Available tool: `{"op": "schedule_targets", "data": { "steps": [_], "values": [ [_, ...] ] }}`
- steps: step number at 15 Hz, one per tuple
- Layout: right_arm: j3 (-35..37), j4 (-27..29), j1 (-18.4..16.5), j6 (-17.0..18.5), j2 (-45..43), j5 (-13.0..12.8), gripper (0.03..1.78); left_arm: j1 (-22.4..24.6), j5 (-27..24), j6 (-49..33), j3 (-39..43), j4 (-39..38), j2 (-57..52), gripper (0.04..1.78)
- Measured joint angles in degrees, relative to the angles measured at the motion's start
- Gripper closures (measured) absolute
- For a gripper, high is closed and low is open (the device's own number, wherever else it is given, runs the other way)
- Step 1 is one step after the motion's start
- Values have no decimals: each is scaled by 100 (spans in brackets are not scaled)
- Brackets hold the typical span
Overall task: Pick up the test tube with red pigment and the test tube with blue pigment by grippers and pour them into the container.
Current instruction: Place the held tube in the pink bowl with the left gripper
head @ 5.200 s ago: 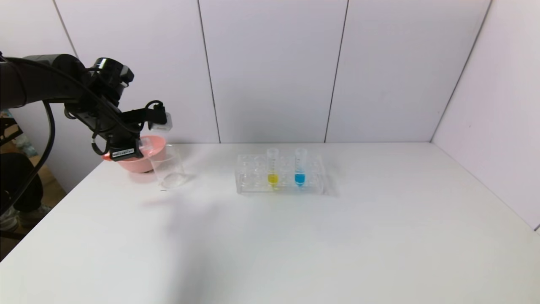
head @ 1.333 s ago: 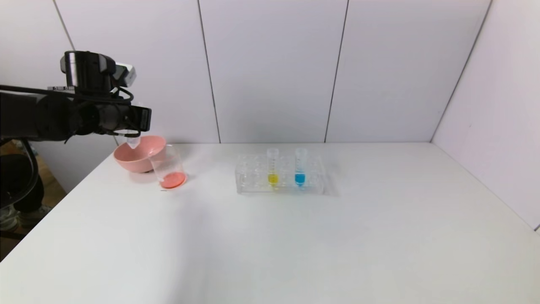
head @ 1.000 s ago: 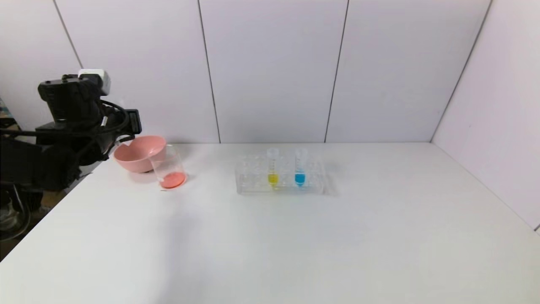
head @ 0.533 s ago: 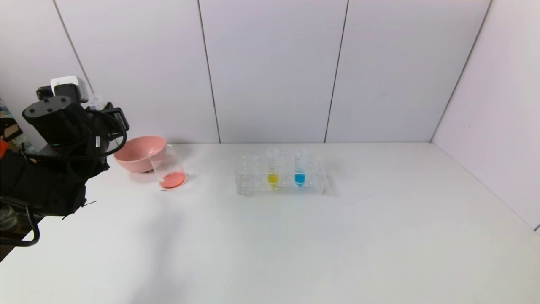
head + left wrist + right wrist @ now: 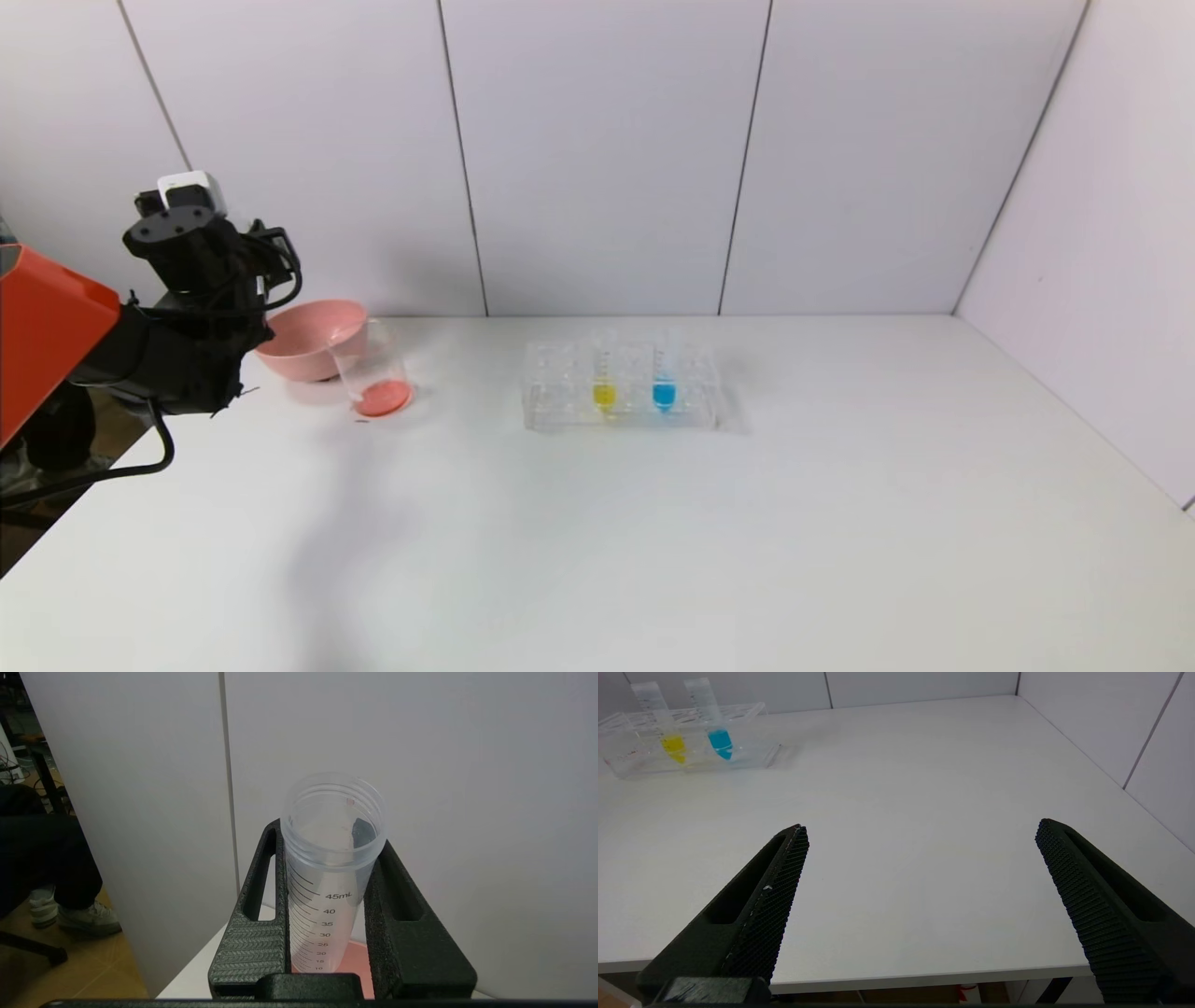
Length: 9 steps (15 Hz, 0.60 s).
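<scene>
The left gripper (image 5: 327, 896) was seen at the table's (image 5: 653, 523) far left edge, beside the pink bowl (image 5: 308, 341), clamped on the test tube with red pigment (image 5: 331, 858). The tube was held mouth-up and looked emptied, clear with printed marks. Orange-red liquid was seen pooled in the container (image 5: 373, 373), standing just beside the bowl on its right. The test tube with blue pigment (image 5: 664, 373) was left upright in the clear rack (image 5: 560, 401) near table centre, next to the yellow-liquid tube (image 5: 604, 373). The right gripper (image 5: 920, 905) was held low near the front table edge, fingers spread wide, nothing between them.
</scene>
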Motion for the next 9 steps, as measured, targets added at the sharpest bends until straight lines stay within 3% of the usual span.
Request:
{"op": "schedule_targets", "data": {
  "steps": [9],
  "values": [
    [0, 0, -2, -2, 0, -2, 4, 18, 33, -71, -374, 243, 336, 132]
  ]
}}
